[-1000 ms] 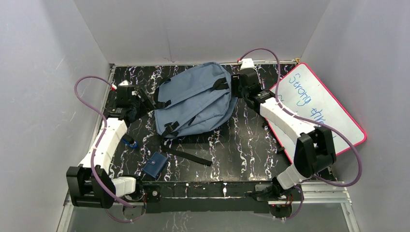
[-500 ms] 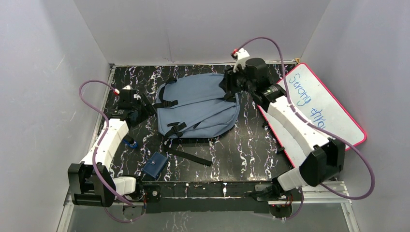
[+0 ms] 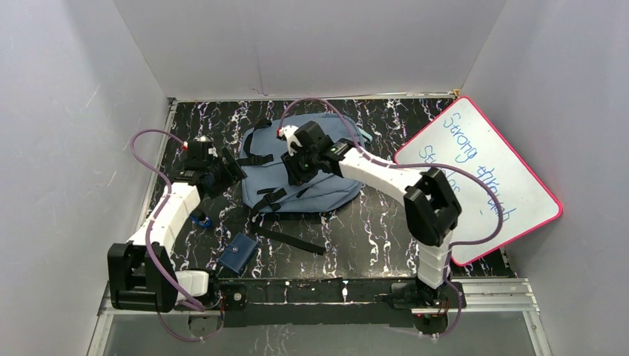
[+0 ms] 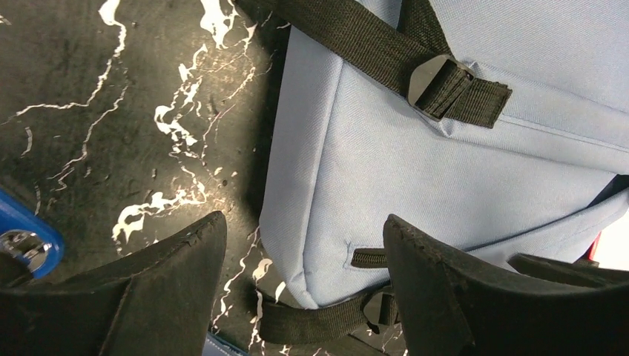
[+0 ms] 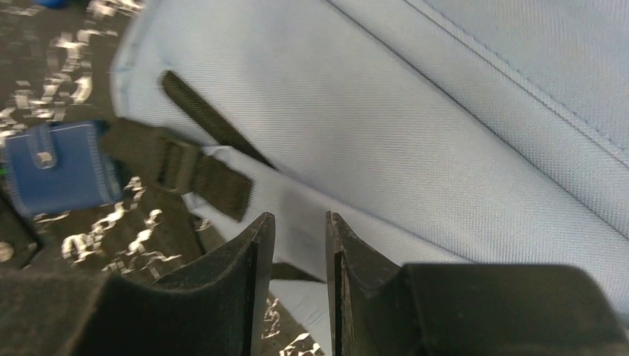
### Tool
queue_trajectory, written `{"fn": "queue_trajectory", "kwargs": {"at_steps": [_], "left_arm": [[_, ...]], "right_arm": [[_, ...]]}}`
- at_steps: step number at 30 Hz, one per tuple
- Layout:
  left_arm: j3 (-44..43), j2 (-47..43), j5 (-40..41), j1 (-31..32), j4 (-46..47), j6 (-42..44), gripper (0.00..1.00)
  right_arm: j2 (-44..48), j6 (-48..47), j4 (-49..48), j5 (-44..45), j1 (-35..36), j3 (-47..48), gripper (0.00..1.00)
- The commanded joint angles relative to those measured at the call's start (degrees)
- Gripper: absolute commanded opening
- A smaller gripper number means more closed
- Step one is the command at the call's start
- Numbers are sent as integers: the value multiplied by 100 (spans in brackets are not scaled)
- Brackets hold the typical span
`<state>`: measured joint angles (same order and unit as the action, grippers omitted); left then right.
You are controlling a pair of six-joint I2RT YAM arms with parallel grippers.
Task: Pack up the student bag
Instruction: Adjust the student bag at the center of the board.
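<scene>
The slate-blue student bag [image 3: 334, 193] lies flat at the back middle of the table, straps up. My left gripper [image 3: 231, 169] is open wide at its left edge. In the left wrist view [image 4: 304, 230] a lower corner of the bag [image 4: 445, 170], with a black strap, sits between the spread fingers without touching them. My right gripper [image 3: 298, 172] hovers over the bag's middle. In the right wrist view [image 5: 300, 222] its jaws stand a narrow gap apart with nothing in them, above the bag's fabric [image 5: 445, 111].
A small dark-blue pouch [image 3: 237, 254] lies near the front left and also shows in the right wrist view [image 5: 56, 167]. A small blue object [image 3: 199, 219] lies by the left arm. A pink-framed whiteboard [image 3: 489, 170] leans at the right. A black strap [image 3: 293, 239] trails forward.
My right arm let go of the bag's far right corner and swung left over its middle. The bag dropped flat. My left gripper moved slightly toward the bag's left edge.
</scene>
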<state>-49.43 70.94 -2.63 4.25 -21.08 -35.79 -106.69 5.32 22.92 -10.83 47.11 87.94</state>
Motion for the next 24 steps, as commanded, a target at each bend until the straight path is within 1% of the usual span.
{"fn": "queue_trajectory", "kwargs": {"at_steps": [1, 5, 7, 10, 15, 20, 24], "left_arm": [[22, 228, -367, 14, 254, -23, 74], [30, 383, -428, 54, 355, -41, 74], [38, 452, -448, 58, 383, -42, 74], [56, 510, -449, 65, 411, -50, 74], [41, 581, -457, 67, 447, -65, 74], [35, 643, -449, 67, 475, -68, 74], [14, 716, -439, 67, 482, -70, 74]], "right_arm": [[-331, -92, 154, 1305, 65, 503, 39], [-445, -87, 257, 2057, 116, 401, 39], [-382, -80, 218, 2116, 116, 274, 40], [-295, -64, 310, 1924, 116, 226, 40], [-4, -26, 582, 1332, 121, 74, 39], [300, -6, 1106, 906, 115, -306, 38], [615, 16, 1537, 939, 115, -732, 38]]}}
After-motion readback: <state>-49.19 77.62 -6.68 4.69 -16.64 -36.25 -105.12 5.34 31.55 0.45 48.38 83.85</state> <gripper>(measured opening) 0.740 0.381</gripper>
